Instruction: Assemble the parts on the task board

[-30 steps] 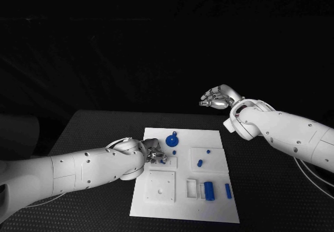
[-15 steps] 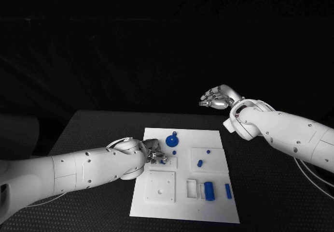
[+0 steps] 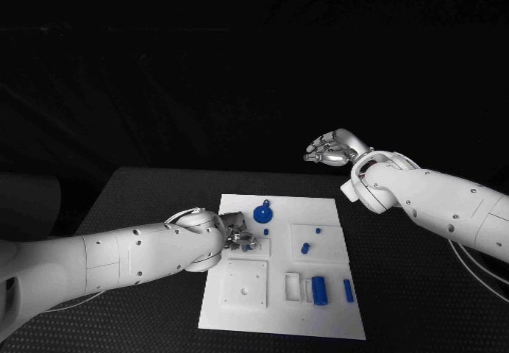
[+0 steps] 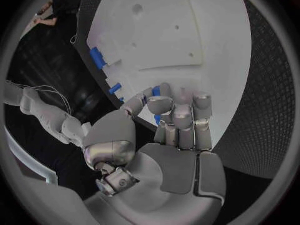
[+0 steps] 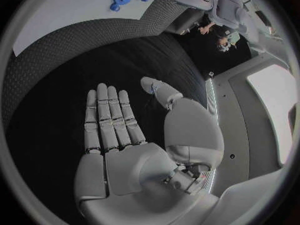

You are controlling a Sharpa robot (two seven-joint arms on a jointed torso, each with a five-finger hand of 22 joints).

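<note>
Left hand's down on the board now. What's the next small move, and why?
Probably close the left hand on the small blue part at its fingertips and lift it slightly. The fingers are curled over it on the task board, while the right hand hangs open, away from the board.

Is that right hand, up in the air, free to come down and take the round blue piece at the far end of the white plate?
Probably yes: the right hand is open and empty, and nothing covers the round blue piece.

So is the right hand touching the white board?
Apart. In the head view the right hand hangs raised beyond the board, fingers spread, holding nothing.
</note>
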